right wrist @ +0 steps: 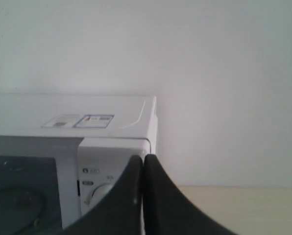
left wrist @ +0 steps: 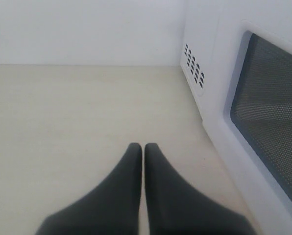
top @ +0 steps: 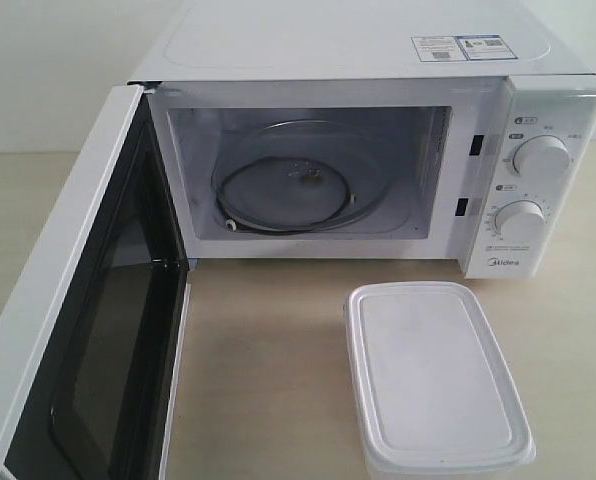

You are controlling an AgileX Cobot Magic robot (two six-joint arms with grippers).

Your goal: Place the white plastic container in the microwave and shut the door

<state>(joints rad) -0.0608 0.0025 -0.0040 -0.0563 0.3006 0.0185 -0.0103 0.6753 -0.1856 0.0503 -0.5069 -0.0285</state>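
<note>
The door [top: 68, 330] is swung wide, the left gripper [left wrist: 143, 146] clenched on nothing beside it, and only a glass plate [top: 298, 180] and a dark roller ring are seen inside the microwave [top: 378, 40]. The lidded container [top: 428, 380] is set on the table [top: 278, 330] before the dials [top: 538, 155], contents hidden; the right gripper [right wrist: 143, 157], clenched empty, should be opened and lowered across its narrow sides.

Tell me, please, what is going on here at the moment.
Nothing is being handled yet. The large white countertop microwave stands with its white dark-windowed door swung wide open. The rectangular translucent-white lidded plastic container sits untouched on the pale table in front of its dial panel. Both black end effectors are shut and empty: the left end effector is beside the open door, the right end effector faces the microwave's dial side.
</note>
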